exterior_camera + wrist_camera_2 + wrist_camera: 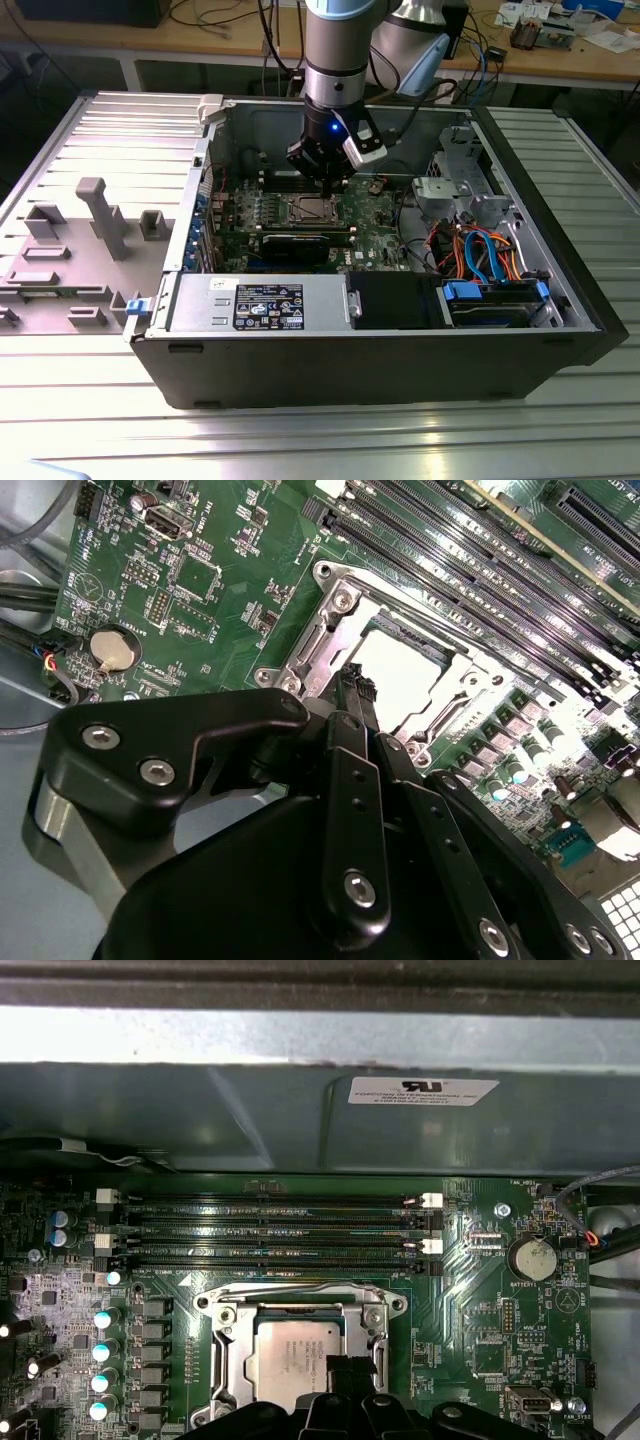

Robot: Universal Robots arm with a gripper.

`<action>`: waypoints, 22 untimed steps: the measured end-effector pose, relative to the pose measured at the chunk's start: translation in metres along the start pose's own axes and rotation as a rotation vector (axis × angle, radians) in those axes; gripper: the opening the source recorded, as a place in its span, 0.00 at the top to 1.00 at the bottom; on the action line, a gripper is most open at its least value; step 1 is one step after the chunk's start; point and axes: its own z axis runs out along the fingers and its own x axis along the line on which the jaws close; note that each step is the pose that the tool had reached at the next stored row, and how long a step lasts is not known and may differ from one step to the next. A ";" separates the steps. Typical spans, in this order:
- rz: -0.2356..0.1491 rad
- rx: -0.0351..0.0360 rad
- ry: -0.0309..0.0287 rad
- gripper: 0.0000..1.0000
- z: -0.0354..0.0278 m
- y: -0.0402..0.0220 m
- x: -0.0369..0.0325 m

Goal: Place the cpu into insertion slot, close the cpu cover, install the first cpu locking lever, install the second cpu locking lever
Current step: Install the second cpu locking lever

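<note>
Open computer case [560, 300] on the worktop, arm reaching down inside, end effector [358, 695] right over the insertion slot [300, 1360]. The cpu [295, 1370] sits in the slot directly beneath the fingertips, so placement looks done. The cpu cover [300, 1312] appears to lie down around it; whether the levers are locked, can't tell. End effector's fingers look drawn together, holding nothing.
</note>
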 end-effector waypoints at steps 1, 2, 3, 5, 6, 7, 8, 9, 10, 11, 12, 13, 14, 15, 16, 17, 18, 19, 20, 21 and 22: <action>0.000 0.0000 0.0000 0.89 0.0000 0.0000 0.0000; 0.000 0.0005 0.0001 0.89 -0.0022 0.0000 0.0000; 0.000 0.0015 0.0000 0.89 -0.0055 0.0002 -0.0002; 0.000 0.0056 0.0001 0.89 -0.0136 0.0005 -0.0004; 0.000 0.0091 0.0001 0.89 -0.0158 0.0005 -0.0004; 0.000 0.0108 0.0000 0.89 -0.0160 0.0005 -0.0005; 0.000 0.0120 0.0003 0.89 -0.0161 0.0000 -0.0004; 0.000 0.0121 0.0005 0.89 -0.0161 -0.0013 -0.0004; 0.000 0.0121 0.0017 0.89 -0.0160 -0.0031 -0.0004; 0.000 0.0119 0.0067 0.89 -0.0159 -0.0063 -0.0003; 0.000 0.0120 0.0113 0.89 -0.0160 -0.0077 -0.0003; 0.000 0.0116 0.0193 0.89 -0.0159 -0.0085 -0.0003; 0.001 0.0116 0.0299 0.89 -0.0161 -0.0108 -0.0002; 0.001 0.0115 0.0300 0.89 -0.0161 -0.0131 0.0004; 0.001 0.0115 0.0300 0.89 -0.0160 -0.0151 0.0009; 0.000 0.0114 0.0300 0.89 -0.0160 -0.0169 0.0014; 0.001 0.0114 0.0300 0.89 -0.0159 -0.0220 0.0030; 0.001 0.0095 0.0299 0.89 -0.0157 -0.0258 0.0040; 0.001 0.0074 0.0299 0.89 -0.0155 -0.0279 0.0046; 0.001 0.0056 0.0299 0.89 -0.0154 -0.0298 0.0051; 0.001 0.0033 0.0299 0.89 -0.0153 -0.0326 0.0059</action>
